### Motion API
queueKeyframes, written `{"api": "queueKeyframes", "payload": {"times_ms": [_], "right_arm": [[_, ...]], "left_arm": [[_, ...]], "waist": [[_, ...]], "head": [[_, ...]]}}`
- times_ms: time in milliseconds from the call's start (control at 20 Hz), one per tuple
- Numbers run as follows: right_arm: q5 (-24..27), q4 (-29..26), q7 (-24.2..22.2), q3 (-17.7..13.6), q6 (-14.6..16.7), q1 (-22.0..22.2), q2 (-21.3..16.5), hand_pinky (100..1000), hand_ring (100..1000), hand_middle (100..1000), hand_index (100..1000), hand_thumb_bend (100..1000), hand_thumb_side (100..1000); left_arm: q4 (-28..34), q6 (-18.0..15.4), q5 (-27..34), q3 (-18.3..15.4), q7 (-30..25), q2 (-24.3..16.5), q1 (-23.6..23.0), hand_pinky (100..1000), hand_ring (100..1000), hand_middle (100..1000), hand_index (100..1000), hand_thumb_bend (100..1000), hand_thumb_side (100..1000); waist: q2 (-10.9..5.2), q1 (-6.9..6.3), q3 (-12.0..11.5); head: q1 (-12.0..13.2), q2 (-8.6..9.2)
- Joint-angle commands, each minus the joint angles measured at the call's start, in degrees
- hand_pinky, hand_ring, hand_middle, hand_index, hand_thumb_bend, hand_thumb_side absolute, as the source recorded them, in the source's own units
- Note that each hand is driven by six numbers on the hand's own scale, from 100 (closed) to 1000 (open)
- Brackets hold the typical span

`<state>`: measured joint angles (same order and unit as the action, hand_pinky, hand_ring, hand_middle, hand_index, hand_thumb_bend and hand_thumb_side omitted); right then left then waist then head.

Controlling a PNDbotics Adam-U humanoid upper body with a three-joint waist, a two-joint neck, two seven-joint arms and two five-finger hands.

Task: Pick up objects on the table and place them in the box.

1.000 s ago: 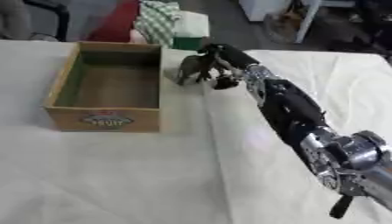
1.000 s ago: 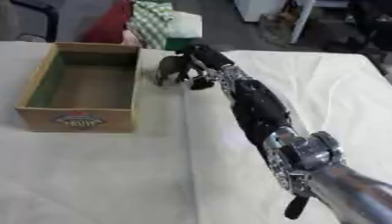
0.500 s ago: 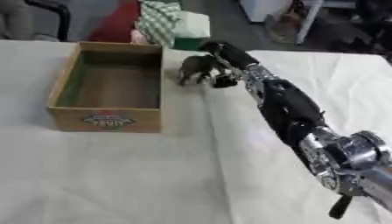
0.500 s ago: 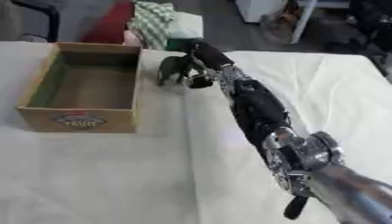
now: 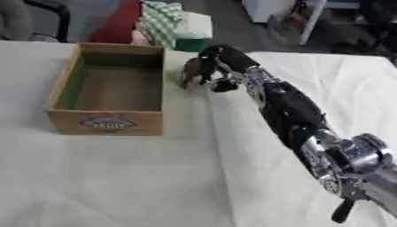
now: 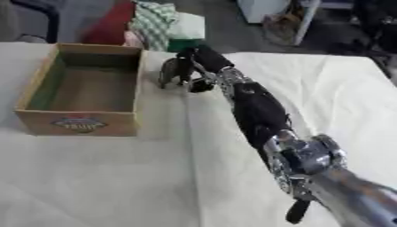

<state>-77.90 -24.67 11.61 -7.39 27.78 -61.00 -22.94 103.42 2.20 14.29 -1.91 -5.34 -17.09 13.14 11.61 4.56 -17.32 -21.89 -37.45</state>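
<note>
head stereo pair | looking down, forward over white-clothed table point(image 5: 116, 177) | close above right arm | both sharing open wooden box point(image 6: 46, 122) (slightly offset sideways)

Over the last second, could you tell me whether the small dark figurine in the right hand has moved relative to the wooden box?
No, not noticeably. The figurine, held by the right hand, has stayed in about the same place, keeping the gap to the wooden box's right wall.

Open-topped box point(image 5: 108, 91), interior unobstructed

Grey floor point(image 5: 93, 17) beyond the white-clothed table point(image 5: 116, 177), white furniture legs point(image 5: 310, 22).
</note>
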Motion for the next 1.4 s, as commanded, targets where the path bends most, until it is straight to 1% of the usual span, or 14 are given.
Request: {"api": "queueKeyframes", "payload": {"times_ms": [50,150,200,300,450,600,750,950,1050,1100,1150,1200,1300,1400], "right_arm": [[-1.8,-0.2,-0.1,0.2,0.2,-0.2,-0.8,978,916,830,441,100,338],[-2.2,-0.1,-0.1,0.3,0.2,-0.1,-0.8,975,907,813,374,100,340],[-2.3,0.0,-0.1,0.3,0.2,-0.1,-0.8,970,890,792,323,100,338],[-2.5,0.1,-0.1,0.3,0.3,0.0,-0.8,963,859,767,272,100,329],[-2.3,-0.3,0.8,0.1,0.7,0.1,-0.9,940,770,681,188,100,291],[-2.0,-0.9,2.1,0.0,1.3,0.1,-1.0,921,728,629,171,100,263],[-1.4,-1.6,3.9,-0.2,1.9,0.1,-1.1,905,701,603,164,100,240],[-0.1,-3.1,7.5,-0.4,2.4,-0.1,-1.1,861,645,552,144,100,219],[0.3,-3.4,8.6,-0.3,2.8,-0.1,-1.2,839,616,497,142,100,217],[0.4,-3.6,9.0,-0.3,3.0,-0.1,-1.2,768,536,335,139,100,210],[0.5,-3.7,9.3,-0.2,3.2,-0.1,-1.2,722,470,254,139,100,210],[0.7,-3.8,9.4,-0.2,3.5,-0.1,-1.2,714,454,222,139,100,209],[1.0,-4.1,9.6,-0.1,4.1,-0.2,-1.2,703,431,194,138,100,203],[1.4,-4.8,9.7,-0.1,4.7,-0.3,-1.2,705,443,188,138,100,194]], "left_arm": [[1.3,-0.1,-0.3,-0.2,-0.1,-0.4,0.8,683,715,589,568,100,845],[1.3,-0.1,-0.2,-0.2,-0.1,-0.4,0.8,682,715,589,568,100,845],[1.3,-0.1,-0.2,-0.2,-0.1,-0.4,0.8,682,715,589,568,100,845],[1.3,-0.1,-0.2,-0.2,-0.1,-0.4,0.9,682,715,589,568,100,845],[1.3,-0.1,-0.1,-0.3,0.0,-0.5,0.9,682,715,588,568,100,844],[1.3,-0.1,-0.1,-0.3,0.0,-0.5,0.9,681,715,588,567,100,843],[1.3,-0.1,0.0,-0.3,0.1,-0.5,0.9,681,715,588,567,100,843],[1.3,0.0,0.2,-0.4,0.2,-0.6,0.9,680,715,587,567,100,843],[1.3,0.0,0.2,-0.4,0.2,-0.6,0.9,680,715,587,567,100,843],[1.3,0.0,0.2,-0.4,0.2,-0.6,0.9,680,715,587,567,100,842],[1.3,0.0,0.2,-0.4,0.3,-0.6,0.9,680,715,587,566,100,842],[1.3,0.0,0.2,-0.4,0.3,-0.6,0.9,680,715,587,566,100,842],[1.3,0.0,0.2,-0.4,0.3,-0.6,0.9,680,715,586,566,100,842],[1.3,0.0,0.3,-0.5,0.3,-0.7,0.9,680,715,586,566,100,841]], "waist": [[-0.6,-0.32,0.0],[-0.62,-0.32,0.1],[-0.64,-0.33,0.1],[-0.67,-0.35,0.2],[-0.73,-0.37,0.3],[-0.78,-0.4,0.4],[-0.85,-0.44,0.5],[-0.95,-0.44,0.7],[-0.99,-0.43,0.7],[-1.01,-0.43,0.8],[-1.02,-0.42,0.8],[-1.03,-0.41,0.8],[-1.06,-0.4,0.8],[-1.11,-0.37,0.9]], "head": [[-0.2,0.62],[-0.2,0.67],[-0.2,0.7],[-0.3,0.76],[-0.3,0.75],[-0.2,0.81],[-0.2,0.88],[-0.3,0.98],[-0.3,1.02],[-0.3,1.03],[-0.3,1.05],[-0.3,1.08],[-0.3,1.11],[-0.3,1.16]]}}
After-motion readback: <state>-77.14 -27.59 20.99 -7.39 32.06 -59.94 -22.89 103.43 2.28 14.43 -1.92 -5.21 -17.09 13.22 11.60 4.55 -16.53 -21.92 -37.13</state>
